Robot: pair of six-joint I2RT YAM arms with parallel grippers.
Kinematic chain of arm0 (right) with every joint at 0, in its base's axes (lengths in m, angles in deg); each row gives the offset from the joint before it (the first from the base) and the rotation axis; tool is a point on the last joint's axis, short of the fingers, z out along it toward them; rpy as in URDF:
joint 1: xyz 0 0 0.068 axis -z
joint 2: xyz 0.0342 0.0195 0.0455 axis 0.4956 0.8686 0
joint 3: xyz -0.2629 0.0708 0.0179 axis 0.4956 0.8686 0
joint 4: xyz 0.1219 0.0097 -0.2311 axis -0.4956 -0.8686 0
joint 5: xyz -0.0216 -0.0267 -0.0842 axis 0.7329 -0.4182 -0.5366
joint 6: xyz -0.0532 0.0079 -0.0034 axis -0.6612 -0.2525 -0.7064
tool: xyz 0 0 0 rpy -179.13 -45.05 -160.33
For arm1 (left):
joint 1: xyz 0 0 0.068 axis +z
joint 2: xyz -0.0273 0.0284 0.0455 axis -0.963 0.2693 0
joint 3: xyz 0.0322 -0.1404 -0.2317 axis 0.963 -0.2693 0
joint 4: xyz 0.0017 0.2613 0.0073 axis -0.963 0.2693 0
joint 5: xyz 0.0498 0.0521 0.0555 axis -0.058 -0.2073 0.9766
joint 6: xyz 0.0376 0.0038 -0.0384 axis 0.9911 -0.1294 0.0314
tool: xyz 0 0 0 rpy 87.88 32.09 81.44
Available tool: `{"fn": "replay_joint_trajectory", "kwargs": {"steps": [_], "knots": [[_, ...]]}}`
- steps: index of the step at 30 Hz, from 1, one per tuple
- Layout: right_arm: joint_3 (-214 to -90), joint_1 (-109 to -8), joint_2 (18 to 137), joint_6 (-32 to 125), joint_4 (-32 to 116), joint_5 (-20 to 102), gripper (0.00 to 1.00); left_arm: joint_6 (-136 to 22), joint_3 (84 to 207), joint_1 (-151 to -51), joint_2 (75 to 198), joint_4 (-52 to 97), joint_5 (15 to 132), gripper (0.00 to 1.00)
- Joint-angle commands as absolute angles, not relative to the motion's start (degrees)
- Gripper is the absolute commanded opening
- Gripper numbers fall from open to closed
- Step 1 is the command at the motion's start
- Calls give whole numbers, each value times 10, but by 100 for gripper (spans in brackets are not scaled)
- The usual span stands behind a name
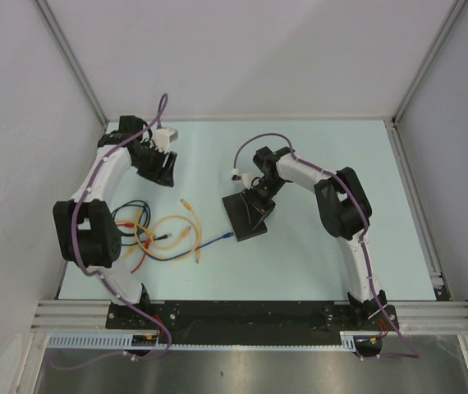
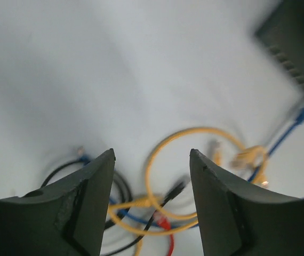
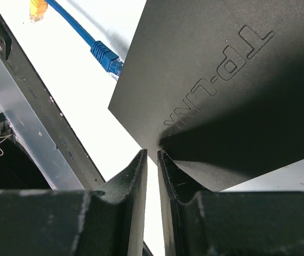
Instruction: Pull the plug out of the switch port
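Observation:
The switch (image 1: 245, 215) is a flat black box on the pale table; it fills the right wrist view (image 3: 221, 80) and shows at the top right of the left wrist view (image 2: 296, 37). A blue plug (image 3: 106, 56) on a blue cable (image 1: 213, 241) reaches the switch's near-left edge; I cannot tell whether it sits in a port. My right gripper (image 3: 152, 152) is shut with only a thin slit, empty, its tips at the switch's edge (image 1: 259, 199). My left gripper (image 2: 152, 154) is open and empty, held above the table at the far left (image 1: 165, 164).
A tangle of loose yellow (image 1: 186, 234), black (image 1: 131, 209) and red (image 1: 138, 256) cables lies left of the switch, under the left gripper's view (image 2: 194, 160). White walls close in the table's left, far and right sides. A black rail (image 1: 242, 312) runs along the near edge.

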State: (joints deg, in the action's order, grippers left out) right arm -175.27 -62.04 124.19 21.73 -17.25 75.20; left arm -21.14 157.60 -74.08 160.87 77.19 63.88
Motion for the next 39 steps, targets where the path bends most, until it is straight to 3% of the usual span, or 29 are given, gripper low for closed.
{"fn": "replay_joint_trajectory", "kwargs": {"steps": [1,6,17,33,39], "knots": [[-1749,-627,1282,184,-130,663,20,-239,1616,-802,1557,740,402,64],[-1751,-627,1282,185,-130,664,20,-264,1577,-882,1614,725,334,61],[-1742,-621,1266,180,-133,669,20,-294,1446,-913,1696,634,307,56],[-1734,-627,1262,176,-132,667,20,-285,1483,-955,1812,664,263,38],[-1734,-625,1265,188,-130,671,21,-288,1497,-961,1831,674,258,39]]}}
